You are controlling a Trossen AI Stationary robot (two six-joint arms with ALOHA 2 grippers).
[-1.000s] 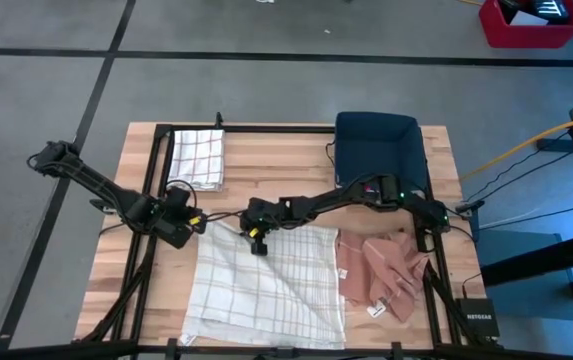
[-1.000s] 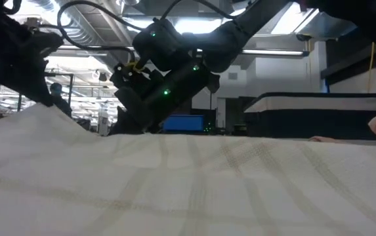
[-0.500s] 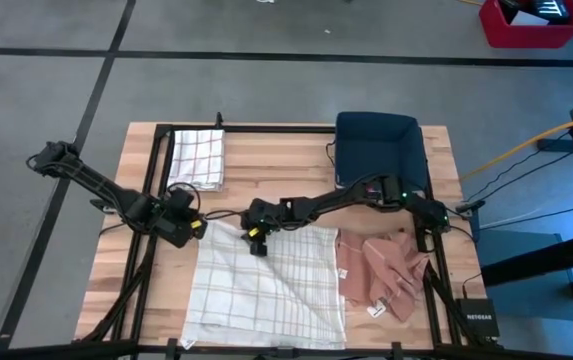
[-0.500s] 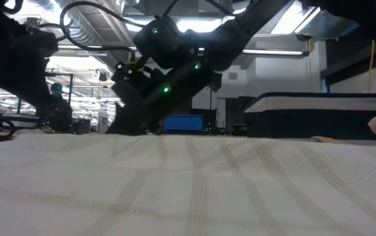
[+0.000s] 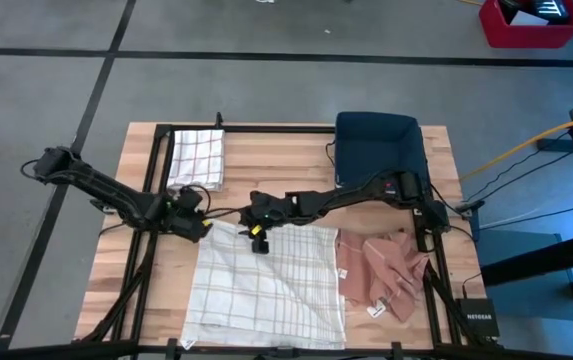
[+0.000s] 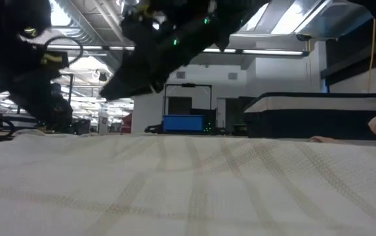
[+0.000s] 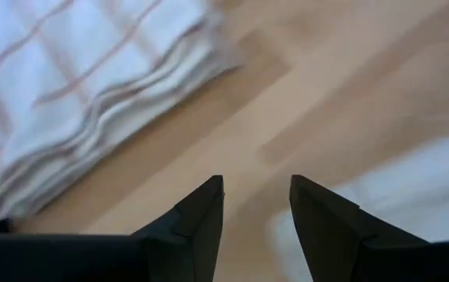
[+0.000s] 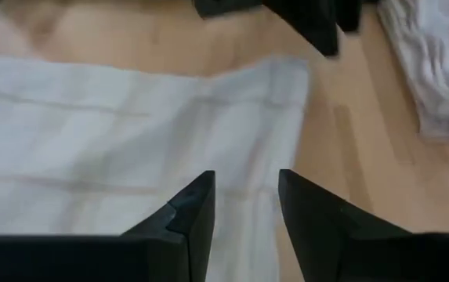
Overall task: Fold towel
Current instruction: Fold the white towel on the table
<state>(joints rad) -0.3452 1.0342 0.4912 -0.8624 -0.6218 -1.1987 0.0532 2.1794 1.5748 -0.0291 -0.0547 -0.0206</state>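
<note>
The white checked towel point(image 5: 266, 285) lies spread flat on the wooden table point(image 5: 286, 175), toward its near edge. My left gripper point(image 5: 201, 226) stands open just beyond the towel's far left corner point(image 7: 396, 196), its fingers point(image 7: 200, 207) over bare wood. My right gripper point(image 5: 257, 243) hangs open above the towel's far edge point(image 8: 208, 78), clear of the cloth point(image 8: 91, 133). Neither gripper has anything between its fingers.
A folded checked towel point(image 5: 198, 158) lies at the far left, close beyond my left gripper. A crumpled pink cloth point(image 5: 381, 272) lies to the right of the spread towel. A dark blue bin point(image 5: 376, 150) stands at the far right. Bare wood shows in the far middle.
The towel's far left corner, held up a second ago, has dropped flat onto the table. My right gripper has risen clear of the towel's far edge. My left gripper has rolled about its own axis and sunk a little beside the corner.
</note>
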